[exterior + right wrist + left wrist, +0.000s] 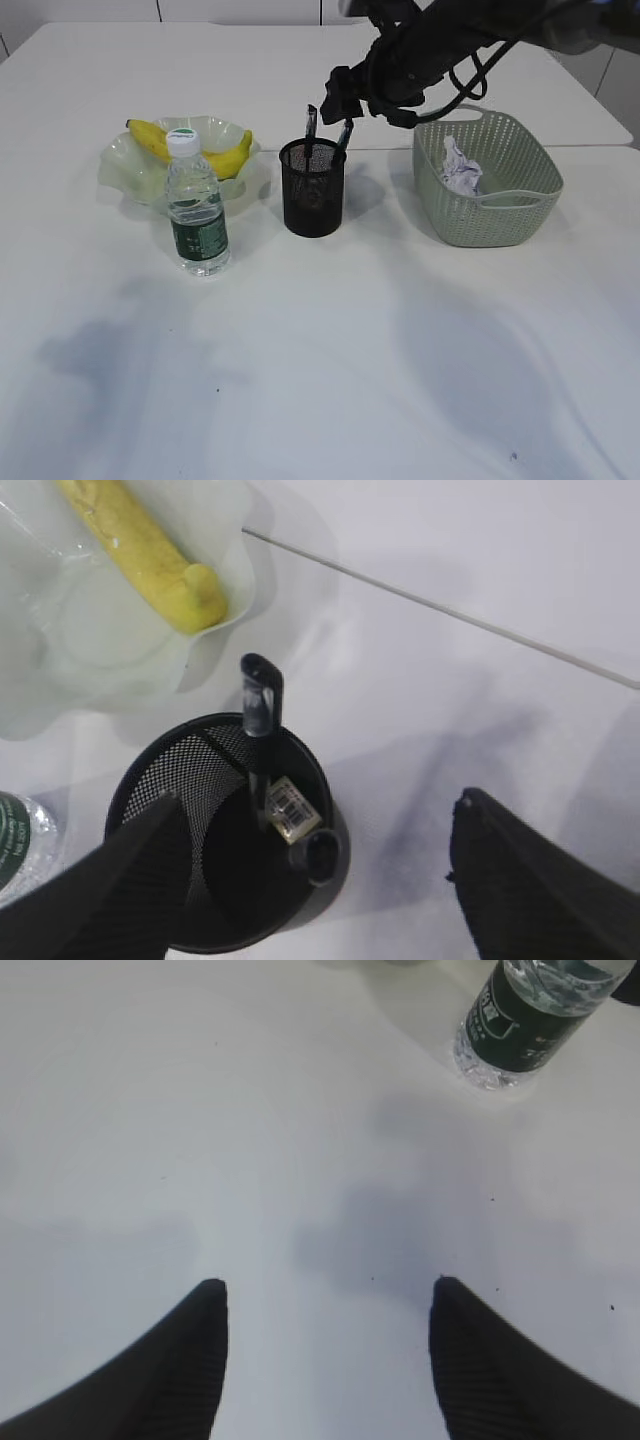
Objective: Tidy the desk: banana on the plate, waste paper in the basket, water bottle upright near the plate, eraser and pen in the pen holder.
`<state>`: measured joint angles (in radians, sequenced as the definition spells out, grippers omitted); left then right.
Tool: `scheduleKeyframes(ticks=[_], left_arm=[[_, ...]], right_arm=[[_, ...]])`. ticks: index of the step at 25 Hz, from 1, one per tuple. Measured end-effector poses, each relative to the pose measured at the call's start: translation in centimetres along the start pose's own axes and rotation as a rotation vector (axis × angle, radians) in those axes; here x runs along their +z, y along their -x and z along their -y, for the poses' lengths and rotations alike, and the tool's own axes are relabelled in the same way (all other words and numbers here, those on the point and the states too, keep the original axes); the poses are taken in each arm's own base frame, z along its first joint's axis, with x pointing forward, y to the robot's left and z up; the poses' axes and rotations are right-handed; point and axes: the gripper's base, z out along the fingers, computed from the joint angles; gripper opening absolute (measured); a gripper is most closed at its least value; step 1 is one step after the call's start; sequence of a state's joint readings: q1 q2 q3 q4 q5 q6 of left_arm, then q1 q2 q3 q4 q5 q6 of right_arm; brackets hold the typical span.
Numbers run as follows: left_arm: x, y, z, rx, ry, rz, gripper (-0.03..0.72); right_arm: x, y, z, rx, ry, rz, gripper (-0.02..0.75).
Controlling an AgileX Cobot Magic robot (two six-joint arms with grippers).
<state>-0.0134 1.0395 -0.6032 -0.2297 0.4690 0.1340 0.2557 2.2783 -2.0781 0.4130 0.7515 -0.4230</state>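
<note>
The banana [228, 160] lies on the pale green plate [122, 160] at the back left of the desk [330, 360]. The water bottle [197, 215] stands upright in front of the plate. The black mesh pen holder [313, 200] holds two dark pens [260, 695] and the eraser [291, 809]. The waste paper [460, 170] lies in the sage-green basket [500, 215]. My right gripper [345, 100] is open and empty above the pen holder [200, 770]; in its wrist view [318, 798] the jaws straddle it. My left gripper [330, 1285] is open over bare desk, with the bottle's base [525, 1030] ahead to the right.
The banana [140, 550] and plate [100, 650] show at the upper left of the right wrist view, the bottle [15, 840] at its left edge. A seam between tabletops [450, 610] runs behind the holder. The right arm's cables hang above the basket.
</note>
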Motion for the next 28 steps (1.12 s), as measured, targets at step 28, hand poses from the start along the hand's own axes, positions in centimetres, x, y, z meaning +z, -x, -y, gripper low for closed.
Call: scheduleKeyframes(ticks=[28], left_arm=[[-2.3, 0.0, 0.2, 0.050, 0.002, -0.004, 0.443]], right_arm=[[-12.7, -0.8, 2.9, 0.160, -0.235, -0.325, 0.587]])
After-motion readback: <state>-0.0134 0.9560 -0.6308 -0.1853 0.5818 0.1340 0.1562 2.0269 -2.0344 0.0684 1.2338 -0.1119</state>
